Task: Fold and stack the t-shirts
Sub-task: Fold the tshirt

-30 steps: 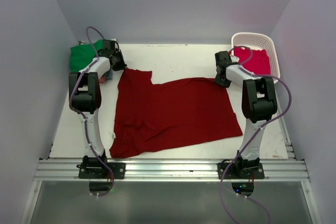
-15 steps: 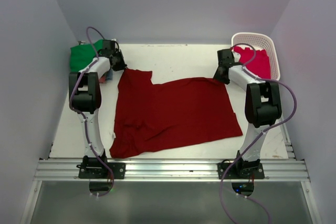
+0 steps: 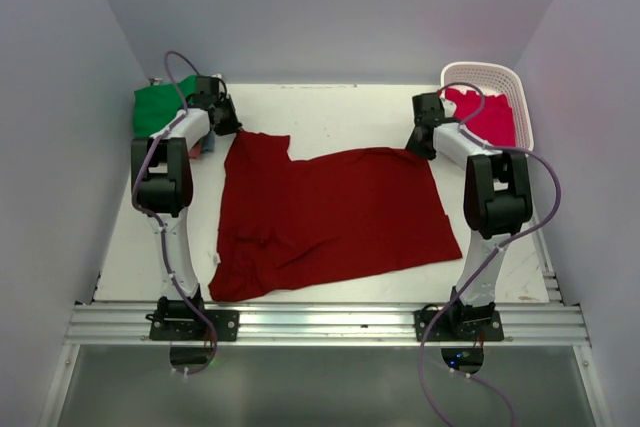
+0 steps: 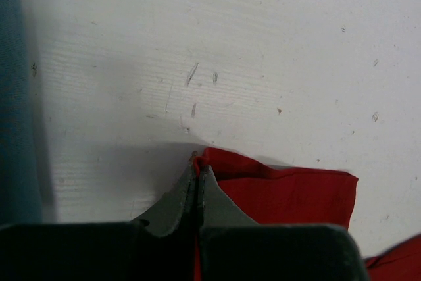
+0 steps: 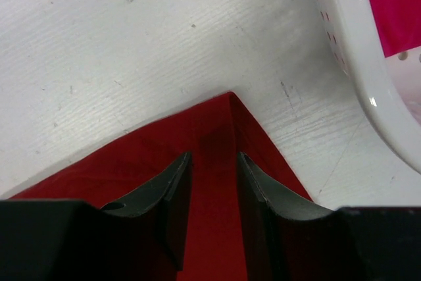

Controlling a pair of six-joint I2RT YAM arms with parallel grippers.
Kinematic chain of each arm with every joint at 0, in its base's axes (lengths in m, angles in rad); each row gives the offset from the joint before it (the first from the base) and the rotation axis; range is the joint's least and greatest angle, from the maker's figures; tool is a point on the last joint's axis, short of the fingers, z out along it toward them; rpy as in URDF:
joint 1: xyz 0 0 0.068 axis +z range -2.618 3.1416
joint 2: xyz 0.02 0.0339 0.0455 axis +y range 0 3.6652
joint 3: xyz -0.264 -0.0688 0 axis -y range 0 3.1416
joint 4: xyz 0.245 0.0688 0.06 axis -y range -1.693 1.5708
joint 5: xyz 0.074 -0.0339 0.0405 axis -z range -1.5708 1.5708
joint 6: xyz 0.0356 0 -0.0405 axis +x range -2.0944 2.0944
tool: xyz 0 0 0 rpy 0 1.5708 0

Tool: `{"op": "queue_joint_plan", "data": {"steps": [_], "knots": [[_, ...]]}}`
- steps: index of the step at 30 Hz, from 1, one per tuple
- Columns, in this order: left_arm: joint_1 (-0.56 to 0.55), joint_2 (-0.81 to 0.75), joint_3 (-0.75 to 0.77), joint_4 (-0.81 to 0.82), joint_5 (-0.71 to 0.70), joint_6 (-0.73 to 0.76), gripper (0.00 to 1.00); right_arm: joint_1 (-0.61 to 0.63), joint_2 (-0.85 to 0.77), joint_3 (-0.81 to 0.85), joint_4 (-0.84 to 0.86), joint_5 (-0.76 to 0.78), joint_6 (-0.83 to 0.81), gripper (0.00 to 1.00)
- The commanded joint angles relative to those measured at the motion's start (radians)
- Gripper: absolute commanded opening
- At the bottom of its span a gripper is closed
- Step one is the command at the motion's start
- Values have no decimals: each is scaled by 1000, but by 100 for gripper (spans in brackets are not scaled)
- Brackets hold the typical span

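A large dark red t-shirt [image 3: 330, 217] lies spread flat on the white table. My left gripper [image 3: 228, 125] is at its far left corner. In the left wrist view that gripper [image 4: 197, 168] is shut on the red cloth's [image 4: 289, 195] edge, which is pinched between the fingertips. My right gripper [image 3: 420, 147] hovers over the far right corner. In the right wrist view it [image 5: 214, 157] is open, its fingers standing either side of the pointed corner [image 5: 227, 113]. A folded green t-shirt [image 3: 155, 107] sits far left. A crimson-pink t-shirt [image 3: 490, 117] fills the basket.
The white lattice basket [image 3: 520, 97] stands at the far right corner, and its wall [image 5: 355, 64] is close to the right gripper. A bluish cloth [image 4: 13, 97] lies just left of the left gripper, under the green shirt. Grey walls enclose the table.
The right gripper has shifted slightly farther back over the shirt's far right corner, and its jaws have narrowed a little. The left gripper and the shirt have not moved.
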Motion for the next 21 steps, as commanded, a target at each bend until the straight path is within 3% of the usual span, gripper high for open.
{"op": "queue_joint_plan", "data": {"steps": [1, 12, 17, 21], "knots": [[6, -20, 26, 2, 15, 26, 0, -10, 26, 36, 11, -7, 8, 36], [8, -19, 26, 0, 18, 23, 0, -14, 52, 15, 17, -12, 12, 35], [8, -16, 27, 0, 22, 22, 0, -13, 52, 12, 22, -18, 11, 14], [8, -14, 27, -1, 24, 22, 0, -17, 41, 10, 23, -18, 11, 6]]}}
